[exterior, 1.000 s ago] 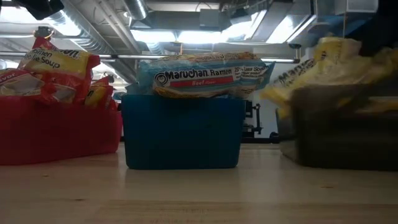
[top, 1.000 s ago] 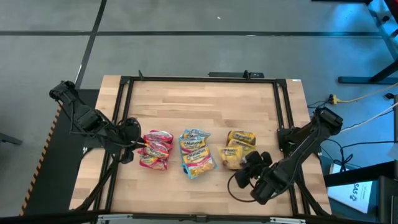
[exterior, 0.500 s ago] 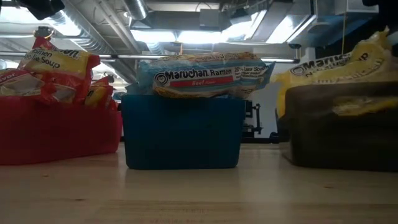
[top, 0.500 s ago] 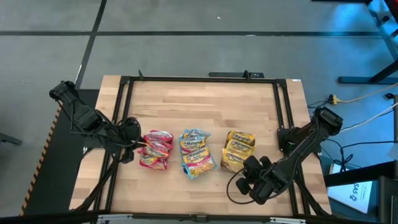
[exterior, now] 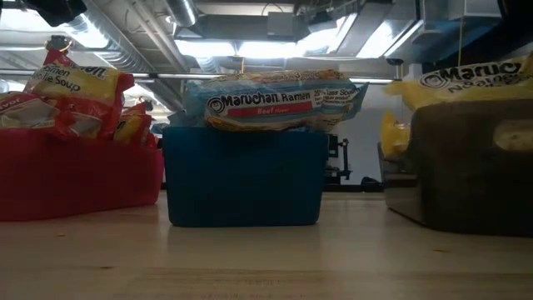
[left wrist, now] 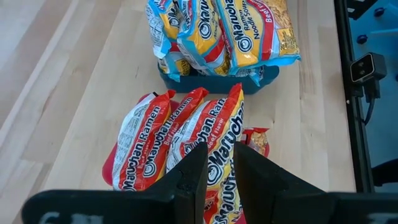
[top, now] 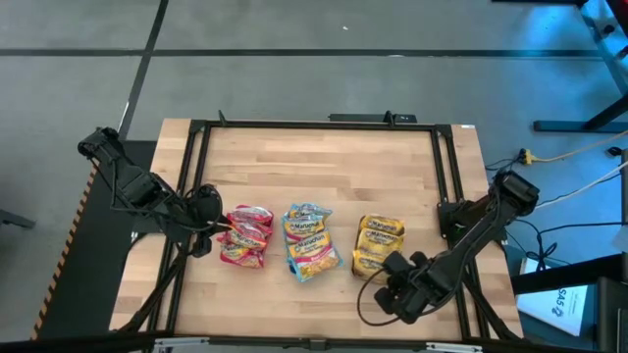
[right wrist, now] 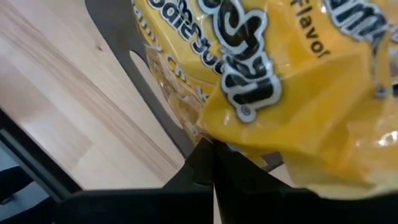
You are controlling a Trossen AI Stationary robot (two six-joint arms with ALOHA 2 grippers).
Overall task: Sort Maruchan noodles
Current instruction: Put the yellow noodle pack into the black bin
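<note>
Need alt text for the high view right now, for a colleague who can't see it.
Three piles of ramen packets sit in a row on the wooden table: red packets, blue packets, yellow packets. The left gripper sits beside the red pile; the right gripper, shut, is at the yellow pile.

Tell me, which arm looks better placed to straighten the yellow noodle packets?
Probably the right. Its right gripper, shut, sits right at the yellow packets in the dark tray. The left gripper is over at the red packets.
</note>
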